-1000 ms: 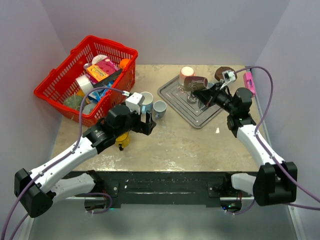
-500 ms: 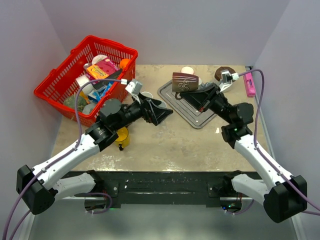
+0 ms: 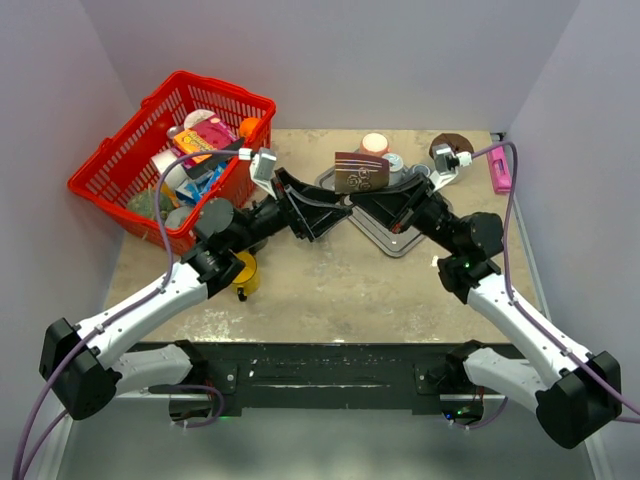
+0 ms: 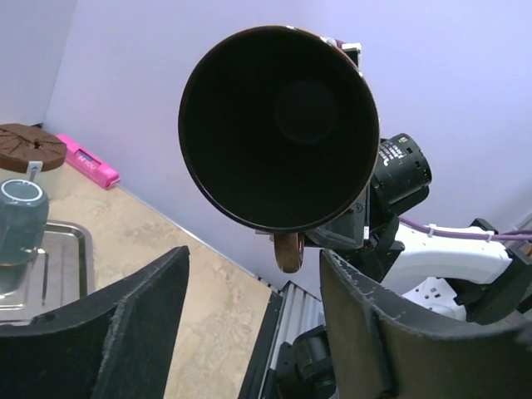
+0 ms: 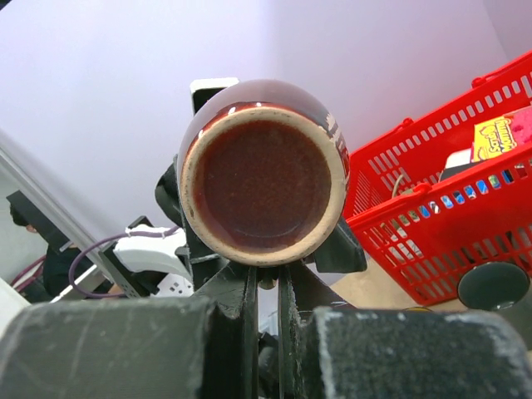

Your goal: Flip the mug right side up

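Top view: lighting is even and diffuse, and focus is sharp throughout. Soft, faint shadows are cast on the surface under both arms. The strip below the near edge is recorded as dim.

Left wrist view: the mug interior is rendered almost black and its detail is lost. A thin highlight is seen along the rim. The left gripper is dark and softly blurred in the foreground.

Right wrist view: the mug's base is well lit, with a glossy reflection noted on the glaze above it. The right gripper is out of focus at the bottom edge. The basket is rendered fairly sharp and saturated.
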